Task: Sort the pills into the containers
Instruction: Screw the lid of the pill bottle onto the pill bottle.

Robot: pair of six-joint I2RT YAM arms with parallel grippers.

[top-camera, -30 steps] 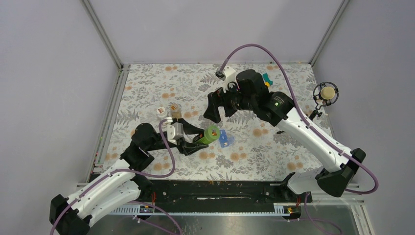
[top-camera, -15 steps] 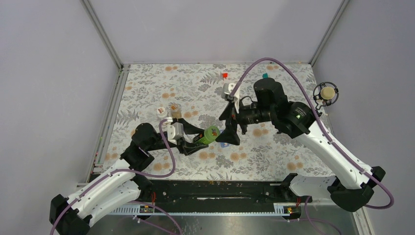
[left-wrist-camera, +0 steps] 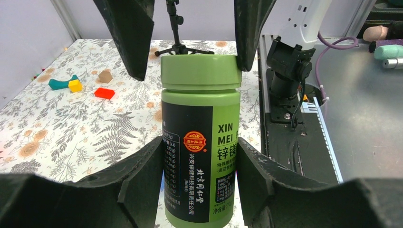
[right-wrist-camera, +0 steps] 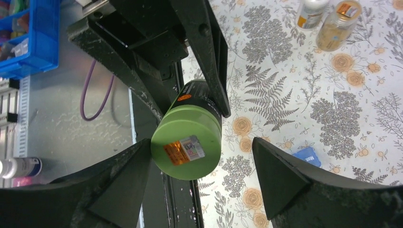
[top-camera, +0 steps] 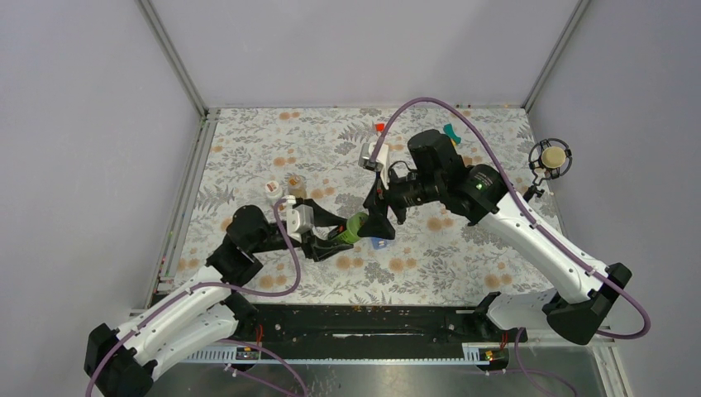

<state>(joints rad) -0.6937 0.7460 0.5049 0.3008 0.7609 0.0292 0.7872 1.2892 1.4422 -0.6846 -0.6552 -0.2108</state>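
Note:
A green pill bottle (left-wrist-camera: 199,142) with a black label and a green cap (right-wrist-camera: 187,142) is tilted above the table (top-camera: 248,149). My left gripper (left-wrist-camera: 199,147) is shut on its body; both show in the top view, gripper (top-camera: 329,238) and bottle (top-camera: 355,225). My right gripper (right-wrist-camera: 202,145) is open around the cap, its left finger at the cap's edge and its right finger apart; it is also in the top view (top-camera: 378,222). Its fingers (left-wrist-camera: 128,38) flank the cap in the left wrist view. The translucent blue pill box (top-camera: 381,243) lies under my right gripper, mostly hidden; a corner shows in the right wrist view (right-wrist-camera: 306,156).
A white-capped bottle (top-camera: 273,188) and an amber bottle (top-camera: 295,184) stand left of centre, also seen from the right wrist, white-capped (right-wrist-camera: 311,12) and amber (right-wrist-camera: 340,19). A red block (top-camera: 379,127) and a teal block (top-camera: 450,131) lie at the back. A microphone (top-camera: 551,157) stands at right.
My right arm has swung from the back of the table toward the front to the green bottle, and its open fingers now straddle the cap. My left gripper has held the bottle still.

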